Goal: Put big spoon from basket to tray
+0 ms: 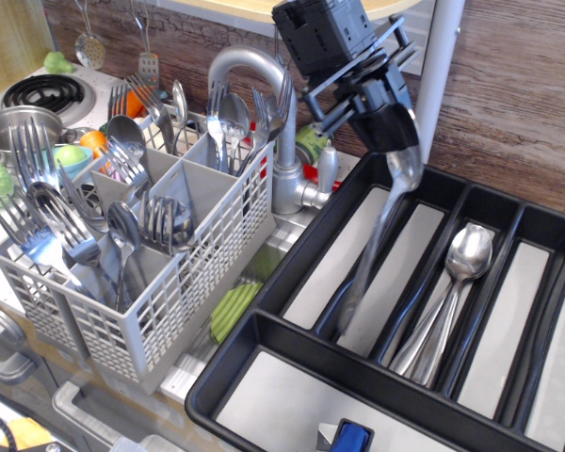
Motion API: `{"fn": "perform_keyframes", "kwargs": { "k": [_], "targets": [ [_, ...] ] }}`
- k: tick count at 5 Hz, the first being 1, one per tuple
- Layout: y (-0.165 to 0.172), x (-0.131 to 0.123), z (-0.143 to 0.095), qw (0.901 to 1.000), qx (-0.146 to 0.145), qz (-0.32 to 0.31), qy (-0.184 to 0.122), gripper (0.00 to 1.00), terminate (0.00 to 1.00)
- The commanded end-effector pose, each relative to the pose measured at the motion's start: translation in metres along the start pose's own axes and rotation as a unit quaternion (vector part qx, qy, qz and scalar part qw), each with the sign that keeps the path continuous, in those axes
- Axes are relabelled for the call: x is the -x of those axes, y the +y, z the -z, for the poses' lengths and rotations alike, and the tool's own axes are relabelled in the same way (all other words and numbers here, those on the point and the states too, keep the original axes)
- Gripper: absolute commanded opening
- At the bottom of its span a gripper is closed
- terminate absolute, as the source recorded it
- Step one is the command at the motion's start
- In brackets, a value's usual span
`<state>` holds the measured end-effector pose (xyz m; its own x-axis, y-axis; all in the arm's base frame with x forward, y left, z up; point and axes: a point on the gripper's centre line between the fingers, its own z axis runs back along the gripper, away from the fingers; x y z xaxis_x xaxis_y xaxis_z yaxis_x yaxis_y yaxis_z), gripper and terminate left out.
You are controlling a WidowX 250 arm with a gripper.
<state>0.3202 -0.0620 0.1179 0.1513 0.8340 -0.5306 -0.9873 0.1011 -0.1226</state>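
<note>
My gripper is shut on the bowl end of the big spoon, a long shiny steel spoon that hangs handle-down over the black tray. The handle tip is near the divider between the tray's left compartments. Two big spoons lie in a middle compartment of the tray. The light grey lattice basket stands to the left, full of forks and spoons, well apart from my gripper.
A steel faucet stands between the basket and the tray, just left of my gripper. A pot and stove burner are at the far left. A white post rises behind the tray. A blue object sits at the bottom edge.
</note>
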Motion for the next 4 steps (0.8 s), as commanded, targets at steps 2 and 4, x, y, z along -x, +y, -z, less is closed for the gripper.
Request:
{"fn": "perform_keyframes", "kwargs": {
  "k": [2,4],
  "targets": [
    [-0.023,0.022,0.024,0.9972,0.067,-0.03,0.012,0.0,0.0],
    [-0.016,0.006,0.048,0.9957,0.09,-0.021,0.004,0.0,0.0]
  ]
}}
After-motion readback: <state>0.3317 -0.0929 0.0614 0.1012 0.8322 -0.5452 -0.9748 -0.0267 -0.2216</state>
